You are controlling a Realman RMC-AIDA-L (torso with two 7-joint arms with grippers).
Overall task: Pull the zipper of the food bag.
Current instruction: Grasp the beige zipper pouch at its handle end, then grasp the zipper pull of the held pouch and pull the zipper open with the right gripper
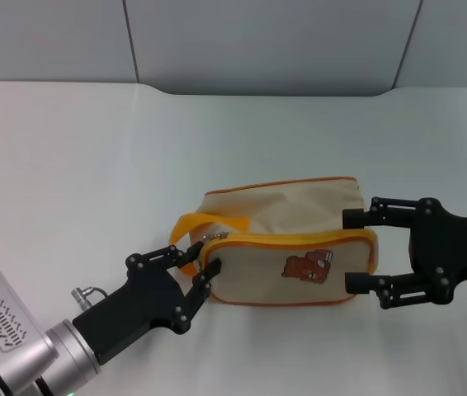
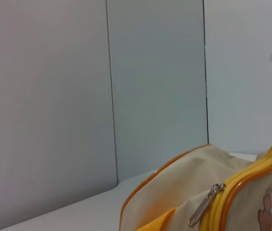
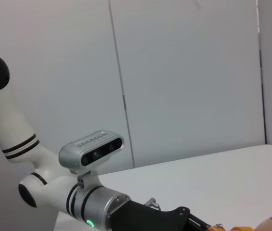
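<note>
The food bag [image 1: 287, 206] lies on the white table, a beige pouch with orange piping and a brown bear patch [image 1: 308, 266]. Its yellow zipper [image 1: 291, 239] runs along the top of the front panel, with the silver pull tab [image 1: 217, 237] at the bag's left end beside the orange loop handle [image 1: 205, 221]. My left gripper [image 1: 200, 261] is closing, its fingertips at the bag's left end just below the tab. My right gripper [image 1: 355, 251] is open, one finger on each side of the bag's right end. The left wrist view shows the tab [image 2: 203, 207] and zipper [image 2: 251, 178] close up.
The white table [image 1: 93, 165] stretches all around the bag. Grey wall panels [image 1: 258, 41] stand behind its far edge. The right wrist view shows my left arm with its wrist camera [image 3: 92, 147] beyond the bag.
</note>
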